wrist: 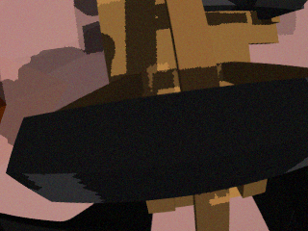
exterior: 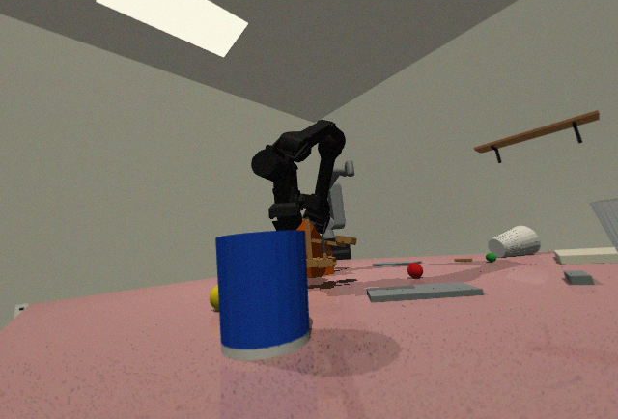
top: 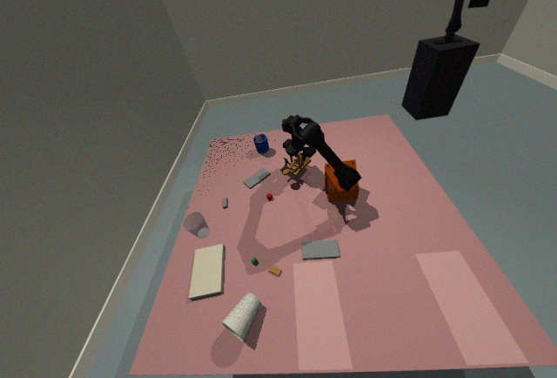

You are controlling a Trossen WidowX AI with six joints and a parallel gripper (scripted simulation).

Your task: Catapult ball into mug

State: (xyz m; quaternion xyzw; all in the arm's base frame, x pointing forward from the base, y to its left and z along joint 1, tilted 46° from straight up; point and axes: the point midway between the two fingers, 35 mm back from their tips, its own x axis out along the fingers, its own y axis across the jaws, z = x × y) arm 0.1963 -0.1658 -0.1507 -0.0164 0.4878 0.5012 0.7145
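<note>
My gripper [top: 297, 157] is shut on the wooden catapult [top: 290, 169] [exterior: 320, 262] [wrist: 192, 38]. The catapult hangs a little above the table, with its shadow below it. A dark gripper part covers much of it in the wrist view, and its cup and arm details are hard to tell. The blue mug [top: 260, 145] [exterior: 263, 290] stands upright near the far left of the table in the top view. A red ball [top: 269, 196] [exterior: 414, 270] lies on the table, apart from the catapult. A green ball [top: 254, 260] [exterior: 491, 257] lies farther from the mug. A yellow ball [exterior: 214, 297] is partly behind the mug.
An orange block [top: 333, 189] is beside the arm. Grey plates [top: 257, 178] [top: 320, 249] lie flat. A small grey block [top: 224, 203], a wooden block [top: 274, 271], a cream slab [top: 207, 270], a clear cup [top: 195, 221] and a tipped white cup [top: 244, 314] are around.
</note>
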